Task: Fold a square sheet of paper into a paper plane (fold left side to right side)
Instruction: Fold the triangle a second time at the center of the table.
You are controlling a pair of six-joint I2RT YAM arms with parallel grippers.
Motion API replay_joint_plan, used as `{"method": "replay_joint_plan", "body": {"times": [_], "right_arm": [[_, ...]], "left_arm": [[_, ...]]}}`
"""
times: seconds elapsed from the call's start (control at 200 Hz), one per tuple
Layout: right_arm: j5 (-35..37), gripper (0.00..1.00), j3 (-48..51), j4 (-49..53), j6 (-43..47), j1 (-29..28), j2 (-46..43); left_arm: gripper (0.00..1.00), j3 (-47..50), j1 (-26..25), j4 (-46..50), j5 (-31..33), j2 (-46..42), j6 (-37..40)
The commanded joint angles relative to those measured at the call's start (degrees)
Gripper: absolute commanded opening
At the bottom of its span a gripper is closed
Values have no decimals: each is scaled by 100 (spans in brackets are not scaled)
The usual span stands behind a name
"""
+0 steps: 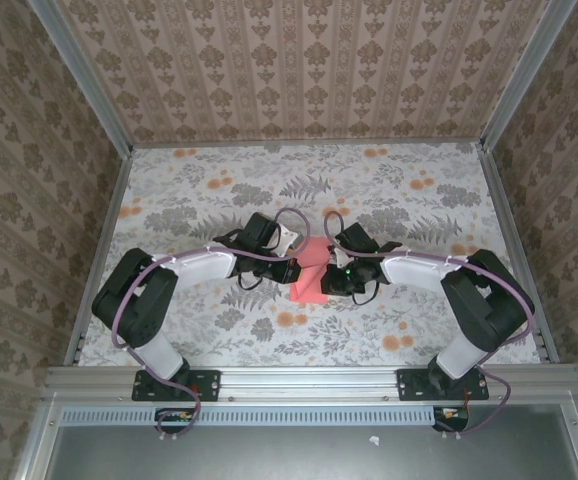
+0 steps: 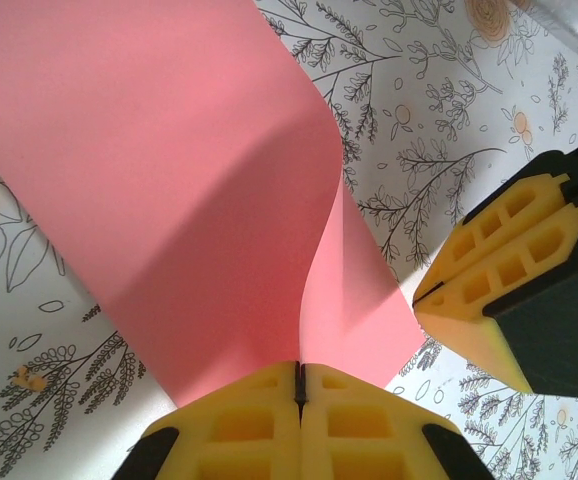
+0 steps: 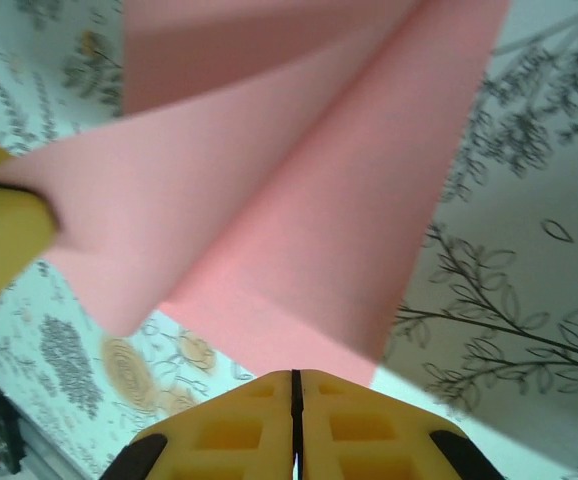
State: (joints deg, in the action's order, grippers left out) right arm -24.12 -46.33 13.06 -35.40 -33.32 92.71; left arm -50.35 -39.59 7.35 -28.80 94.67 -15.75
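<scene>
The square sheet of paper (image 1: 309, 274) is salmon pink and lies with one edge lifted by my left gripper at the table's middle. In the left wrist view the sheet (image 2: 169, 180) curls upward, and my left gripper (image 2: 299, 368) is shut on its near edge. My right gripper (image 3: 296, 375) is shut just over the lower edge of the sheet (image 3: 299, 200), which shows overlapping creased layers there. From above, the left gripper (image 1: 295, 268) and right gripper (image 1: 331, 278) sit close together on either side of the paper. The right gripper's yellow fingers (image 2: 489, 280) are close to the sheet's corner. The paper plane is not folded yet.
The flower-print tabletop (image 1: 299, 180) stretches behind and in front of the paper. Metal rails (image 1: 102, 250) run along both sides, and a front rail (image 1: 309, 380) carries the arm bases. Patterned walls enclose the back and sides.
</scene>
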Motion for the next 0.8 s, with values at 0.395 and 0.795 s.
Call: {"method": "replay_joint_plan", "body": {"times": [0.395, 0.795], "right_arm": [[58, 10, -3, 436, 34, -160, 433], [351, 10, -191, 883, 306, -122, 441]], "left_arm": [[2, -234, 35, 323, -48, 25, 273], [2, -361, 38, 417, 6, 156, 405]]}}
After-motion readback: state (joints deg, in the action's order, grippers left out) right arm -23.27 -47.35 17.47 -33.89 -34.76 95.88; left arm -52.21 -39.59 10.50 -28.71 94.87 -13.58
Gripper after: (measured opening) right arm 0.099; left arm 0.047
